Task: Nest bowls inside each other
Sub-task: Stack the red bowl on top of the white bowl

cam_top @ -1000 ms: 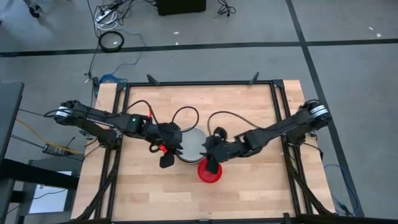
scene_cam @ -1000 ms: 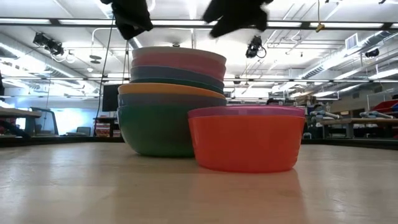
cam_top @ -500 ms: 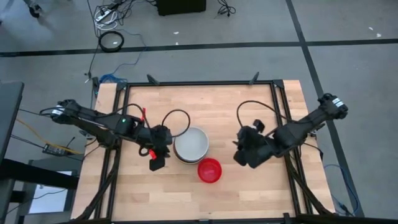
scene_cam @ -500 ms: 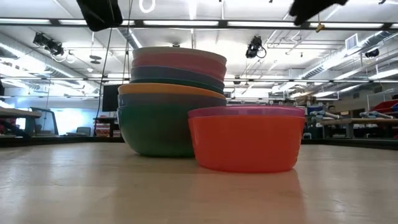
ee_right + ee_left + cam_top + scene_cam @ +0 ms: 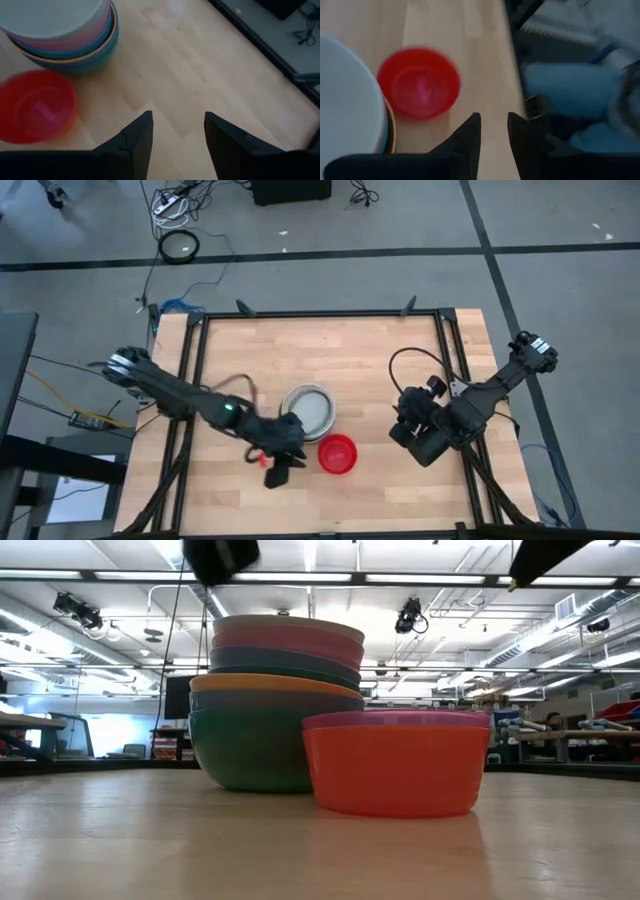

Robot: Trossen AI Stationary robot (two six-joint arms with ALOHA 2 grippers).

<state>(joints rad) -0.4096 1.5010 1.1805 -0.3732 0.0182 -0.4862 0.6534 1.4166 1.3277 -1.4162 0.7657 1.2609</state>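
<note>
**Stack stands, red bowl sits alone beside it**

Centre of the high view, and there is the stack of bowls (image 5: 307, 411), white one on top, resting on the wooden table (image 5: 340, 350). From table height the layers read clearly: white rim, then pink, blue, teal, orange, and a big green bowl (image 5: 250, 750) at the base. Just beside the stack, toward the lower right of the high view, sits the small red bowl (image 5: 337, 453), upright and on its own, not nested in anything.

The left gripper (image 5: 277, 473) hangs at the lower centre of the high view, just left of the red bowl, fingers a narrow gap apart and holding nothing; its wrist camera looks past them at the red bowl and the stack's edge.

Over on the right side of the frame, the right gripper (image 5: 418, 442) hovers well apart from the bowls, fingers partly open, empty above bare wood.
</note>
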